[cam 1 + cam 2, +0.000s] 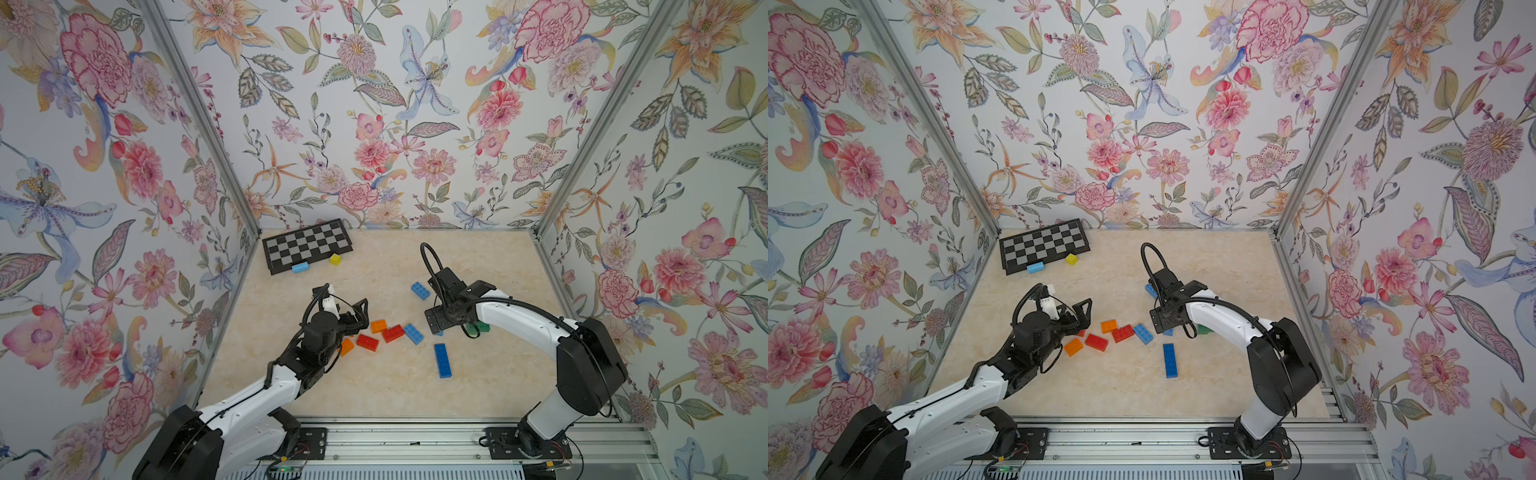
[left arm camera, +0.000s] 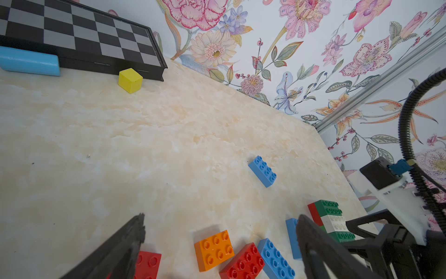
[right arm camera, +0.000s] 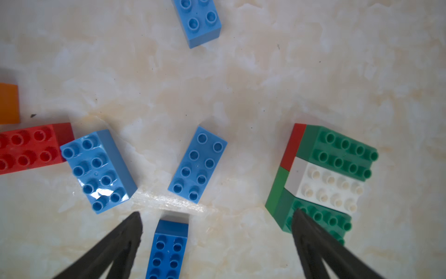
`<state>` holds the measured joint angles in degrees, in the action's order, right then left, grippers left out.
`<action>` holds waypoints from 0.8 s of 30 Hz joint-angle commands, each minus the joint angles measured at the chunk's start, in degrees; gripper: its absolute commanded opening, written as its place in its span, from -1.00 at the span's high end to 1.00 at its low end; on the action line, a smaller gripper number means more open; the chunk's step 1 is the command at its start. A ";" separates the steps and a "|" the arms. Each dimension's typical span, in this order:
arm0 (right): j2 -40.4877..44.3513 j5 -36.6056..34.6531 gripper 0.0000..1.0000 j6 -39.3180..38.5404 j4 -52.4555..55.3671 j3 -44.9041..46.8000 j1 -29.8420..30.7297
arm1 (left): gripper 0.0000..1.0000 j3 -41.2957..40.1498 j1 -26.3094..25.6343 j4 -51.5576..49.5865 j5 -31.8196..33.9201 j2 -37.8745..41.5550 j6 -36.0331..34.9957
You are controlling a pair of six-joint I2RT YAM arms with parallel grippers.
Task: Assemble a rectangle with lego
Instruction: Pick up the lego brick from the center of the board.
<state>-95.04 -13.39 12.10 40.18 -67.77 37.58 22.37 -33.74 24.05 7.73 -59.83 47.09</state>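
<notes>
- The right end effector (image 3: 217, 213) hangs over the surface (image 3: 241, 84), jaws spread to their widest and holding nothing.
- Nearest the bases, the long dark-blue brick (image 3: 169, 248) lies below it, between the 2 fingers (image 3: 131, 229), with its long axis running the way they point.
- Just past the fingertips sits the light-blue brick (image 3: 198, 164), a 2x4 with studs up. It is roughly centred in the gap, and its long axis leans only a little off the fingers' line.
- Closing would therefore cross its short width. I judge it the likely next pick, needing only a slight wrist turn and a short reach forward.
- To the right of that gap stands the partial block (image 3: 323, 178): green, white and green bricks side by side on a red-and-green lower layer. 1 finger overlaps its nearest green corner in the right wrist view, and I cannot tell whether they touch.
- To the left, a second light-blue brick (image 3: 99, 171) lies against the red brick (image 3: 29, 147).
- Farther left, the left end effector (image 2: 220, 217) is also wide open and empty, above the orange brick (image 2: 213, 250). It is well apart from the partial block, so the right arm is the nearer one.
- Beyond, 1 lone blue brick (image 1: 420, 290) lies by itself.
- At the far edge are the chessboard (image 1: 307, 245), a yellow cube (image 1: 335, 259) and a pale-blue block (image 1: 300, 268).
</notes>
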 commanded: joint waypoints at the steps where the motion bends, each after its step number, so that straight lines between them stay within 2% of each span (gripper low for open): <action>1: -2.05 -2.50 -0.99 -6.85 5.01 -1.93 -0.05 | -0.98 1.75 0.69 -0.46 0.89 -0.26 -1.04; 13: -7.14 -3.41 -0.99 -9.82 6.66 -2.29 1.11 | -0.98 1.45 0.69 0.05 1.30 -0.69 -0.53; 24: -13.91 -6.21 -0.99 -7.82 6.45 -8.54 -0.03 | -0.98 1.23 0.69 -0.39 1.85 -0.45 -0.51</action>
<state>-107.72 -17.74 3.44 45.47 -73.58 38.41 22.44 -33.74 24.08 7.94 -60.14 47.11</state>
